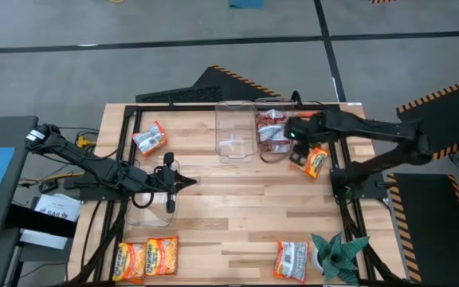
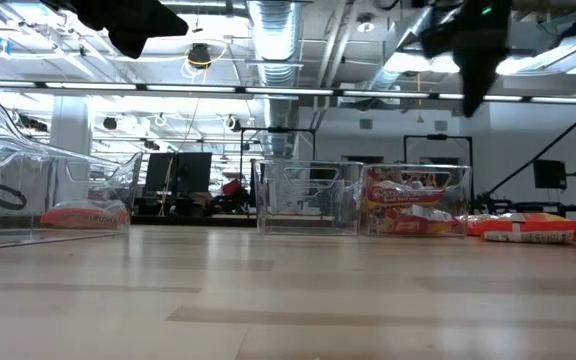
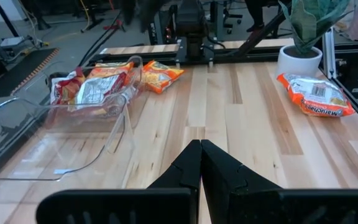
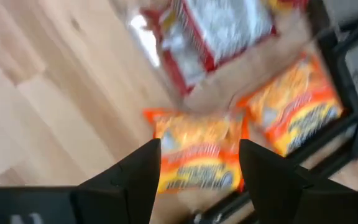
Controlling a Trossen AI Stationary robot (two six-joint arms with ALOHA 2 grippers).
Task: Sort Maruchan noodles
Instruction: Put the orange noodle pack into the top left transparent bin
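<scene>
Several Maruchan packets lie flat on the table. White-red ones fill a clear bin (image 1: 273, 131) (image 2: 414, 203) at the far side. An orange packet (image 1: 315, 162) (image 4: 197, 158) lies right of that bin, with a second orange one (image 4: 297, 111) beside it. My right gripper (image 1: 293, 134) (image 4: 199, 163) is open and hovers high above the bin's right edge, its fingers framing the orange packet from above without touching it. A further packet (image 1: 150, 140) lies far left, two orange ones (image 1: 146, 257) near left, and a white-red one (image 1: 291, 261) (image 3: 316, 94) near right. My left gripper (image 1: 183, 182) (image 3: 201, 152) is shut and empty at mid-left.
An empty clear bin (image 1: 235, 130) (image 2: 308, 197) stands left of the filled one. Another clear bin (image 1: 154, 209) sits by my left gripper. A teal spiky plant in a white pot (image 1: 337, 255) (image 3: 303, 37) occupies the near right corner. Black frame rails (image 1: 341, 171) edge the table.
</scene>
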